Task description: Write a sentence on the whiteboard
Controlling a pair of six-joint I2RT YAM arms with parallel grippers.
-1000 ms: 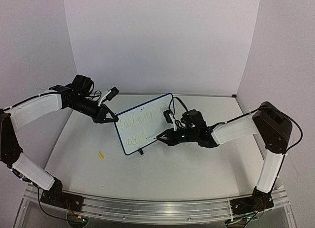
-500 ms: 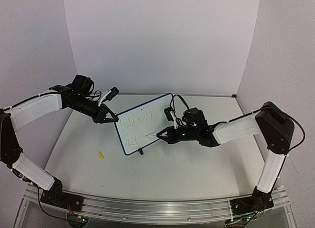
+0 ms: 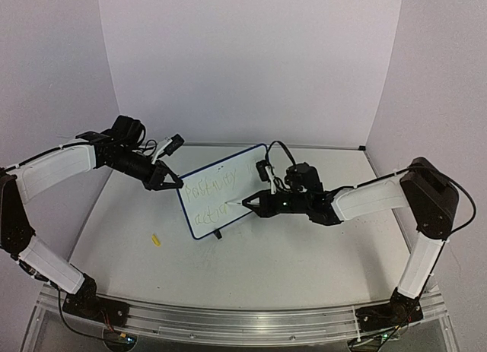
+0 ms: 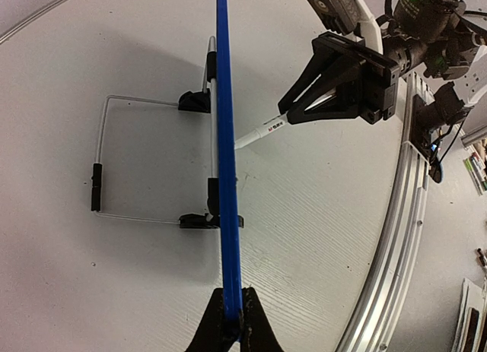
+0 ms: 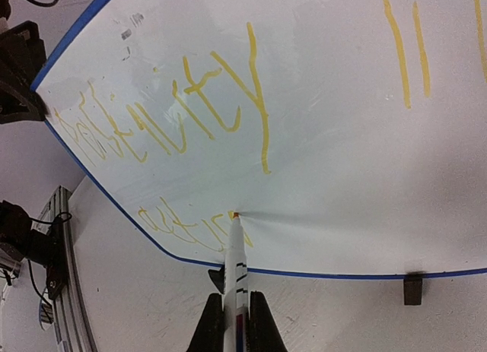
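Note:
The whiteboard (image 3: 224,186) stands tilted on the table, blue-framed; the left wrist view shows it edge-on as a blue strip (image 4: 225,162). My left gripper (image 3: 175,182) (image 4: 233,293) is shut on the board's left edge. A yellow handwritten sentence (image 3: 207,191) (image 5: 171,120) runs in two lines across the board (image 5: 342,139). My right gripper (image 3: 256,204) (image 5: 237,295) is shut on a white marker (image 5: 237,264) (image 4: 262,128). The marker tip touches the board at the end of the lower line.
A small yellow marker cap (image 3: 156,239) lies on the table in front of the board's left side. Behind the board is its wire stand (image 4: 99,177) with black feet (image 5: 412,288). An aluminium rail (image 3: 228,321) runs along the table's near edge.
My right gripper has carried the marker tip a little up and along the lower line of writing. The left gripper and the board have stayed put.

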